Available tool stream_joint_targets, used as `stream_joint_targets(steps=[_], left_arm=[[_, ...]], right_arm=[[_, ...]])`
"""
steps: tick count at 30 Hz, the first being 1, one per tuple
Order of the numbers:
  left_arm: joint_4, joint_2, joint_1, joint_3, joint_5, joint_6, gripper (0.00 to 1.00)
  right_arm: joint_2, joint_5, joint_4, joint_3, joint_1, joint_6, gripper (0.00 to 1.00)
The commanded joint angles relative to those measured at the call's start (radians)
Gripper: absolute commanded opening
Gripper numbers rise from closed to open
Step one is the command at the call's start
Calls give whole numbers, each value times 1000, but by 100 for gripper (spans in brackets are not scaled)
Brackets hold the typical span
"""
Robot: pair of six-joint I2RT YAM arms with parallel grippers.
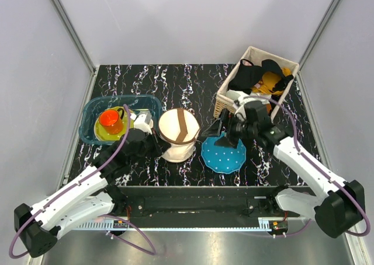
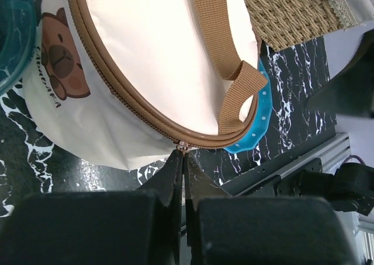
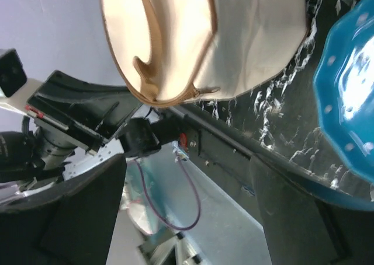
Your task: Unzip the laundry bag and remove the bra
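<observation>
Bright, even light comes from above; shadows on the table (image 1: 175,78) are soft. In the left wrist view the bag (image 2: 152,55) is sharp, the left gripper (image 2: 182,159) dark and blurred. The right wrist view is softer: sheen lies on the disc (image 3: 350,90), and the right gripper (image 3: 187,171) is a black, unfocused silhouette.

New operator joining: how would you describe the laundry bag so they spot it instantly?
On the black marbled table, look between the teal bin and the blue dotted plate. The laundry bag is the cream dome there, the only thing with a brown strap across its top.
</observation>
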Motion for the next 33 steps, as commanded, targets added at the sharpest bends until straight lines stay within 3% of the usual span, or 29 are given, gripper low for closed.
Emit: stream_joint_targets(steps=[1,5,9,13,15,16,17,19,20,21,25,33], left_arm=[[43,16,-26,10,-21,-45,0],[45,39,-57,20,-41,-51,0],[48,45,-68,30,-47,-56,0],[46,45,-82,40,-50,-61,0],[46,44,-91,43,-60,-65,0],[46,44,-94,43,-61,-67,0],[46,42,-97,43,-64,-67,0],[43,39,-100,45,-66,-67,0],[37,36,-100,54,-75,-61,0],[10,31,-100,60,-87,-42,0],[-67,-11,-91,89,-147,19,0],[-153,-65,-16,114,-136,102,0]], right_arm=[[-13,-3,304,-165,104,411,92],[79,47,434,-168,228,496,93],[194,34,583,-136,264,523,91],[266,46,675,-125,282,557,85],[284,53,703,-119,288,565,76],[295,61,701,-117,287,557,72],[295,70,703,-116,288,556,55],[284,116,683,-105,288,518,39],[280,130,657,-94,287,495,15],[277,147,599,-80,285,443,1],[244,149,496,-31,276,314,0],[286,-132,92,102,193,-166,0]])
